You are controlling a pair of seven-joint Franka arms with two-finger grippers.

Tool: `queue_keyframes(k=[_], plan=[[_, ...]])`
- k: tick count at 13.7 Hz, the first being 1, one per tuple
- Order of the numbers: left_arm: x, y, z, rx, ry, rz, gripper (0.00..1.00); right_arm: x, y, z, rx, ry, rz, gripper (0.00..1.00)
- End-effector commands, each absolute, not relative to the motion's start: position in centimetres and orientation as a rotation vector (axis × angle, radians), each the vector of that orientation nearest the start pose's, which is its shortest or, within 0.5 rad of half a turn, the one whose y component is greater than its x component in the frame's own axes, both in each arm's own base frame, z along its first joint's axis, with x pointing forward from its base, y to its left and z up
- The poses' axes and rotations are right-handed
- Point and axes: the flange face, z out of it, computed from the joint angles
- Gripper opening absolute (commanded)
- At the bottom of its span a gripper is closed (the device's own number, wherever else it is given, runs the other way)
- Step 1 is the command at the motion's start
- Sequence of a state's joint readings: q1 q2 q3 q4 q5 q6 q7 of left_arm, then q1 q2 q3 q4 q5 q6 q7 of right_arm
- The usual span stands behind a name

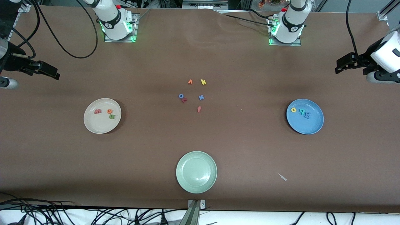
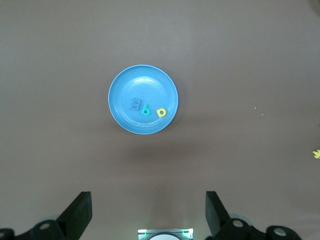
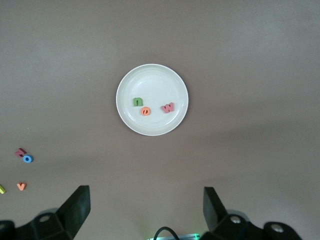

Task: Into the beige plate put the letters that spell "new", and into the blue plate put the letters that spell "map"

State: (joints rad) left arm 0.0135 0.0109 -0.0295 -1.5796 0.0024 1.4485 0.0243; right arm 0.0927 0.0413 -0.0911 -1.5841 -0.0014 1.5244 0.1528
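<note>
Green plate (image 1: 196,172) nearest; "new" (image 3: 145,107) on beige plate (image 3: 131,92); "map" (image 2: 145,107) on blue plate (image 2: 122,85); both hands wide.

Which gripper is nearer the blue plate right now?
Left. The left gripper, open, hangs over bare table beside the blue plate at the left arm's end. The right gripper, open, is up by the beige plate at the right arm's end.

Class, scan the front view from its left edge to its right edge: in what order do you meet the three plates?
beige plate → green plate → blue plate
</note>
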Motion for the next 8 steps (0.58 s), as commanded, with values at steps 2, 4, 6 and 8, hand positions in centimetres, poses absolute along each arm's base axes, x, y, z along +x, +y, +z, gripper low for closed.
queue_keyframes(k=[2,4,6,8], plan=[[54.5,-1.0,61.0,-3.151,0.07,0.23,1.0,55.6,-0.2,59.2,-3.121,0.279,0.138,1.0],[54.5,-1.0,61.0,-3.151,0.07,0.23,1.0,56.0,-0.1,59.0,-3.12,0.277,0.124,1.0],[54.5,-1.0,61.0,-3.151,0.07,0.23,1.0,56.2,0.3,58.6,-3.123,0.255,0.131,1.0],[54.5,-1.0,61.0,-3.151,0.07,0.23,1.0,56.6,0.4,58.2,-3.127,0.248,0.135,1.0]])
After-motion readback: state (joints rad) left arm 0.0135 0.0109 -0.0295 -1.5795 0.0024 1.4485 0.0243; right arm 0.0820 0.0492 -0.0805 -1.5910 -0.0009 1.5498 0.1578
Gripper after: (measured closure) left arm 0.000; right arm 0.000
